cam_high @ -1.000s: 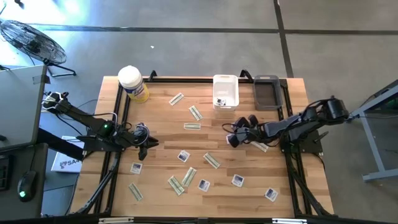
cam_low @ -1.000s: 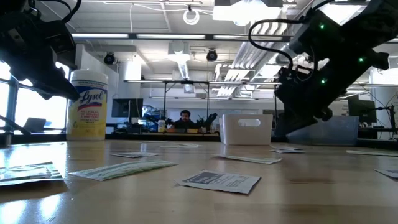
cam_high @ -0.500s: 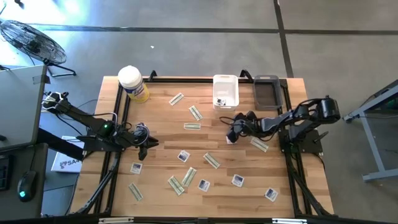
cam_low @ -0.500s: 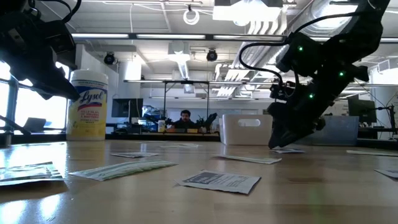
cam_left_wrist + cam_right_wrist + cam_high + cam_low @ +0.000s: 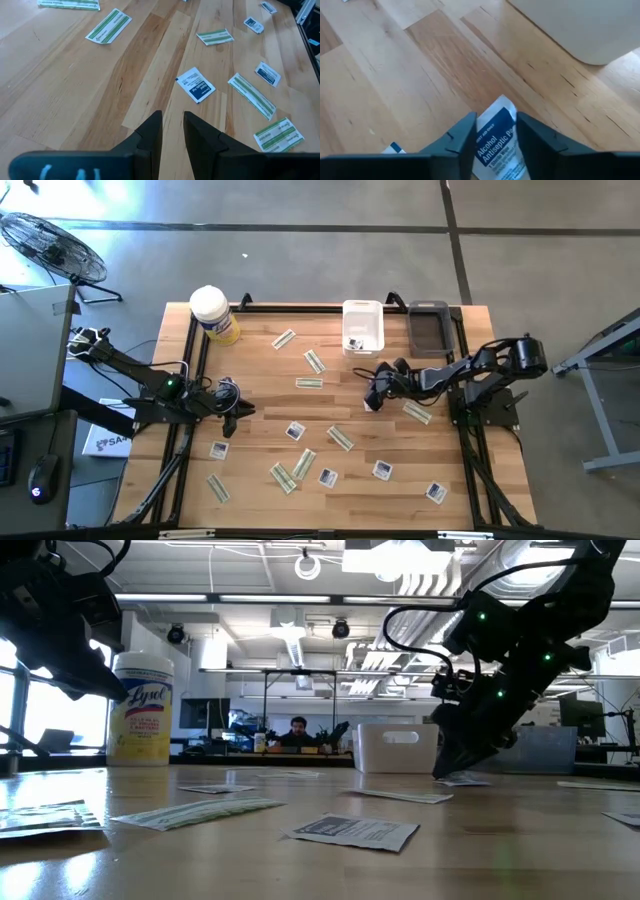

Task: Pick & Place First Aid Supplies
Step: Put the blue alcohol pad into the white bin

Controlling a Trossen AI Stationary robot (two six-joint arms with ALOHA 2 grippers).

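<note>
First aid supplies lie flat and scattered on the wooden table: white square packets (image 5: 295, 431) and pale-green strips (image 5: 309, 383). My right gripper (image 5: 372, 402) is down at the tabletop in front of the white bin (image 5: 363, 327). It is closing on a white-and-blue alcohol packet (image 5: 495, 137). My left gripper (image 5: 232, 420) hangs above the table's left part. Only a narrow gap shows between its fingers (image 5: 172, 130) and nothing is in it. A white packet (image 5: 196, 85) lies ahead of it. My right gripper has the alcohol packet between its two fingers, whose inner sides meet the packet's two opposite edges (image 5: 481, 140). The fingers (image 5: 462, 137) slant down from the table's right side. The packet's far end (image 5: 501, 106) sticks out past the fingertips; it lies low at the tabletop.
A yellow tub with a white lid (image 5: 214, 315) stands at the far left corner. A grey bin (image 5: 429, 329) sits beside the white bin at the far edge. Several packets lie near the front edge. A person sits in the room behind the table (image 5: 296, 730).
My right gripper has come down from above the table to the tabletop and now stands over the alcohol packet. Its arm has swung a little toward the table's left. For the last half second it has stayed nearly still.
</note>
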